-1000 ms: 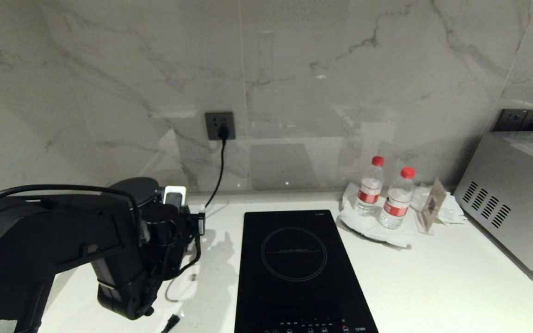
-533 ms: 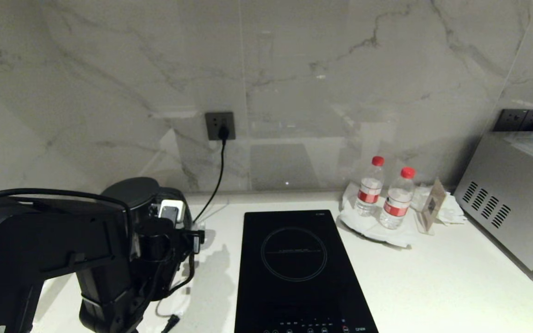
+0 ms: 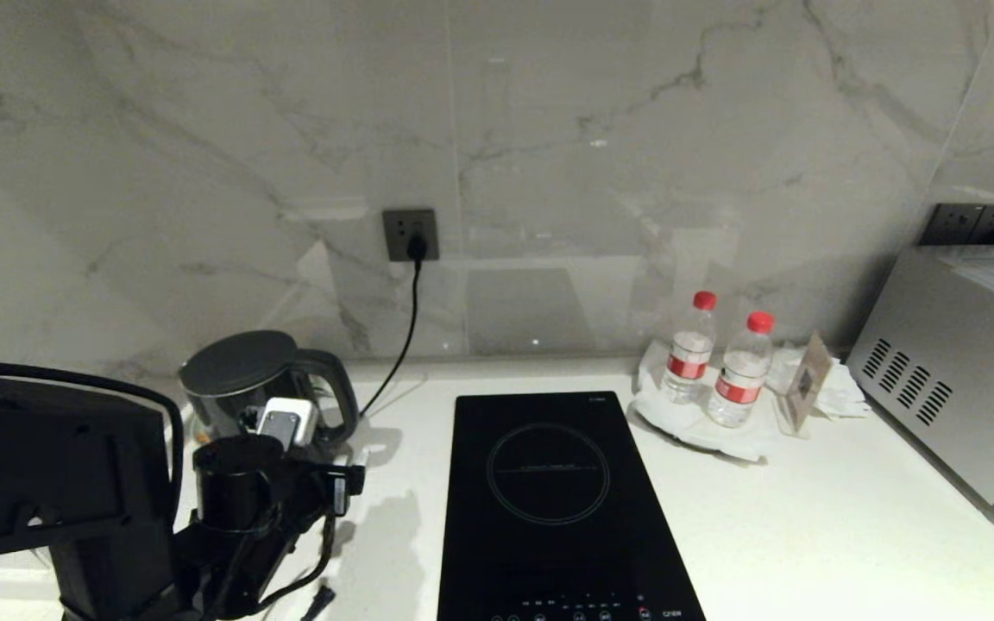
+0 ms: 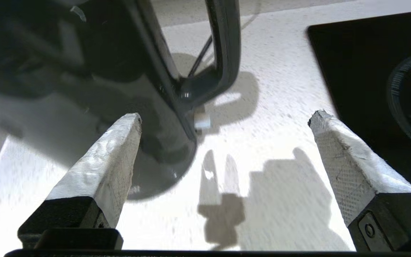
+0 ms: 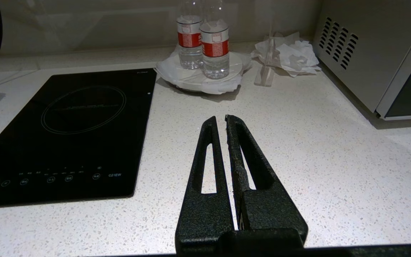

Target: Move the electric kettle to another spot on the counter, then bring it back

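Note:
The electric kettle [image 3: 242, 379], glossy black with a flat round lid, stands upright on the white counter [image 3: 808, 535] at the back left, its loop handle [image 3: 335, 392] turned toward the hob. My left arm [image 3: 238, 492] is low at the front left, nearer me than the kettle. In the left wrist view my left gripper [image 4: 225, 116] is open with only bare counter [image 4: 262, 150] between its fingers. The kettle [image 4: 120, 53] and its handle [image 4: 227, 43] lie just beyond the fingertips, toward one side. My right gripper [image 5: 218, 117] is shut and empty above the counter.
A black induction hob [image 3: 549, 492] lies right of the kettle. Two water bottles [image 3: 688, 349] stand on white paper to the right of its back end, beside a small clear sign holder [image 3: 803, 384]. A silver microwave [image 3: 954, 371] fills the right end. A cord hangs from the wall socket [image 3: 411, 235].
My left arm has drawn back from the kettle toward me and sunk lower. The kettle, mostly hidden behind the arm before, now shows its lid and handle, its lower front still partly hidden.

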`<state>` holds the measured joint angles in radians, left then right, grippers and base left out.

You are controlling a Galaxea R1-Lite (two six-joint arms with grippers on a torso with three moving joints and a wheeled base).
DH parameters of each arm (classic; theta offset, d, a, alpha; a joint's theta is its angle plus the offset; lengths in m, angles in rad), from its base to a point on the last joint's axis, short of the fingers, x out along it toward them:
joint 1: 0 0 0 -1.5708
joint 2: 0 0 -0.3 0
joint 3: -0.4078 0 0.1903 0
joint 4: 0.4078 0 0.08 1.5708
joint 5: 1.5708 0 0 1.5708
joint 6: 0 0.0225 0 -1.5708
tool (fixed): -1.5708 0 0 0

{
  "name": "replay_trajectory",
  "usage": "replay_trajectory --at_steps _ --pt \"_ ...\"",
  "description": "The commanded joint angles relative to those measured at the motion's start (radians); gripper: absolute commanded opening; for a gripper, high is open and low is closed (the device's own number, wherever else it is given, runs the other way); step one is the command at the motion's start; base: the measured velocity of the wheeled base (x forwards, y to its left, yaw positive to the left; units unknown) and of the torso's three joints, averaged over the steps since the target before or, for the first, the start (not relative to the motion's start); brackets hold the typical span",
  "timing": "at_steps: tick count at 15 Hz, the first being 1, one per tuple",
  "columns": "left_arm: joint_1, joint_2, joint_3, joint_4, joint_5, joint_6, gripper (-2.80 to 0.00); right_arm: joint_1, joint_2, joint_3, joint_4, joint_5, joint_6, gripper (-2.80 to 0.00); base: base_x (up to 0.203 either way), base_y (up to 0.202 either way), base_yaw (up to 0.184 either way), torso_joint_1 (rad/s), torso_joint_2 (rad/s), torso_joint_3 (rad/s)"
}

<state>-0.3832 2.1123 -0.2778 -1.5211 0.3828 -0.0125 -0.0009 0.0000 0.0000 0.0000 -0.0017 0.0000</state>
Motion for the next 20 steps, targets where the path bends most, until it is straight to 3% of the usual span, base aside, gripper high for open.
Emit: replay_trajectory --at_steps 1,5,10,13,15,16,18,19,20 --pt "-0.003 -0.076 0.047 -0.009 0.002 -0.015 -2.8 0.001 0.0 0.0 0.002 0.0 0.0 -2.8 0.0 0.0 0.0 0.0 0.0 0.0" --pt "0.006 -0.198 0.125 -0.009 -0.001 -0.019 -2.8 0.001 0.0 0.0 0.001 0.0 0.0 -2.8 0.0 0.0 0.0 0.0 0.0 0.0" --pt "0.005 -0.526 0.222 -0.007 -0.022 -0.013 -2.8 0.001 0.0 0.0 0.0 0.0 0.0 -2.8 0.0 0.0 0.0 0.0 0.0 0.0" --pt "0.004 -0.784 0.252 0.115 -0.029 -0.008 -2.8 0.001 0.0 0.0 0.0 0.0 0.0 -2.8 0.0 0.0 0.0 0.0 0.0 0.0" --pt "0.005 -1.009 0.22 0.317 -0.031 -0.003 -2.8 0.001 0.0 0.0 0.001 0.0 0.0 -2.8 0.0 0.0 0.0 0.0 0.0 0.0" --pt "0.005 -1.145 0.18 0.475 -0.031 -0.001 -2.8 0.001 0.001 0.0 0.0 0.0 0.0 -2.8 0.0 0.0 0.0 0.0 0.0 0.0" --pt "0.005 -1.417 0.056 0.923 -0.035 0.003 -2.8 0.001 0.0 0.0 0.002 0.0 0.0 -2.8 0.0 0.0 0.0 0.0 0.0 0.0" --pt "0.014 -1.536 -0.029 1.215 -0.04 0.004 -2.8 0.001 0.0 0.0 0.002 0.0 0.0 -2.8 0.0 0.0 0.0 0.0 0.0 0.0" --pt "0.051 -1.627 -0.118 1.436 -0.043 0.007 -2.8 0.001 0.002 0.0 0.0 0.0 0.0 -2.8 0.0 0.0 0.0 0.0 0.0 0.0"
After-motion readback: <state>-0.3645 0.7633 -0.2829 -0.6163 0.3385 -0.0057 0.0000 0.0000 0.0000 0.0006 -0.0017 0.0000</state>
